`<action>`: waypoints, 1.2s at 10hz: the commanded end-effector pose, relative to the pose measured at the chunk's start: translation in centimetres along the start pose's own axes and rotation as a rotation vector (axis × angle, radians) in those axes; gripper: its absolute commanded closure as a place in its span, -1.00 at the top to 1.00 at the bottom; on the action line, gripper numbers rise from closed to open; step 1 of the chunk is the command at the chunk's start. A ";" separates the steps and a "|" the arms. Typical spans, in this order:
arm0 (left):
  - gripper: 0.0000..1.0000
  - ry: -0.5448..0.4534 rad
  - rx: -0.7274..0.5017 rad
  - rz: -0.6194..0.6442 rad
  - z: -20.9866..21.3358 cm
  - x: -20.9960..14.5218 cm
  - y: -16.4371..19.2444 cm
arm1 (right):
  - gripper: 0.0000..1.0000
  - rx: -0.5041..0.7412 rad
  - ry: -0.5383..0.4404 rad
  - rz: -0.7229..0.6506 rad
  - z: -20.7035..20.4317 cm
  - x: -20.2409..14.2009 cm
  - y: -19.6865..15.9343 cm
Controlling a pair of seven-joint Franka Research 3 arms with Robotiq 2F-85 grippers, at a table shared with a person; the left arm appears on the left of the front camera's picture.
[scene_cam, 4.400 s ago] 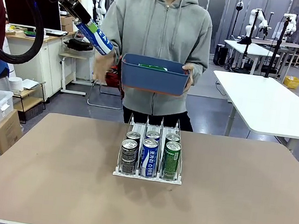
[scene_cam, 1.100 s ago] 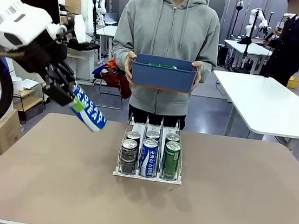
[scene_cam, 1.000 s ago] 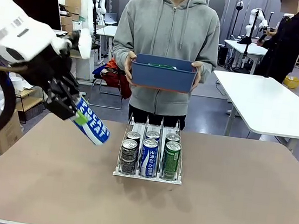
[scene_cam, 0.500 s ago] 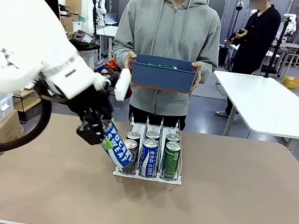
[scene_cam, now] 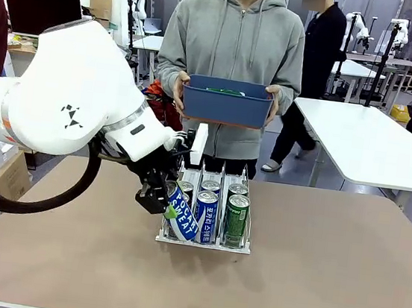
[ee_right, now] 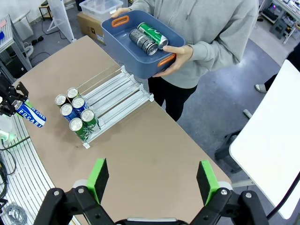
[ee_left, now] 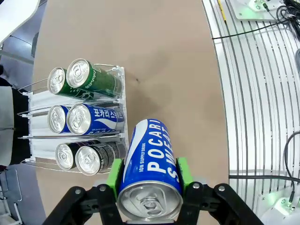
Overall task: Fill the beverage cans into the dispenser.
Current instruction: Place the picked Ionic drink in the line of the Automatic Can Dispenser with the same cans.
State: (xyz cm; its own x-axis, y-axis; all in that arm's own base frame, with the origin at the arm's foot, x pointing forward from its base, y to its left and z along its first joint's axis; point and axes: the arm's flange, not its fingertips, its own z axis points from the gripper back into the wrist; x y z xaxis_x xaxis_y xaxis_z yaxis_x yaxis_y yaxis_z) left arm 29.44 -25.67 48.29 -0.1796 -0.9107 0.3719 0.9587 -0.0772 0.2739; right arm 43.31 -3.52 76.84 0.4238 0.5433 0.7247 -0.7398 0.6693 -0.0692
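My left pincer is clamped on a tilted blue-and-white can, the dispenser just ahead of it; my right pincer hangs spread and empty.

Front view: blue-white can covers front dark can in dispenser; tub wall hides most contents.

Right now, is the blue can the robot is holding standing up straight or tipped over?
Tipped. The blue-and-white can slants in the left arm's jaws, held end high, other end down by the dispenser.
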 end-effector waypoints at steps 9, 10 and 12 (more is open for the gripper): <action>0.15 0.050 0.130 0.285 -4.1 2.3 2.8 | 1.00 0.001 0.000 -0.001 0.0 -0.2 0.0; 0.15 0.063 0.128 0.283 -4.9 2.4 3.3 | 1.00 0.001 0.000 -0.001 0.0 -0.2 0.0; 0.15 0.093 0.122 0.291 -6.5 2.1 4.3 | 1.00 0.001 0.000 -0.001 0.0 -0.2 0.0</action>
State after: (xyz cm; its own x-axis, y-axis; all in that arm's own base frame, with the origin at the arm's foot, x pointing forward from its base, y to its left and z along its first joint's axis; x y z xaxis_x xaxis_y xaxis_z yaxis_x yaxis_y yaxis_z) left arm 33.70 -30.00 44.20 0.1147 -0.9174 0.3812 0.9426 0.2217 0.2499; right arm 43.31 -3.52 76.84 0.4237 0.5433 0.7247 -0.7397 0.6694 -0.0693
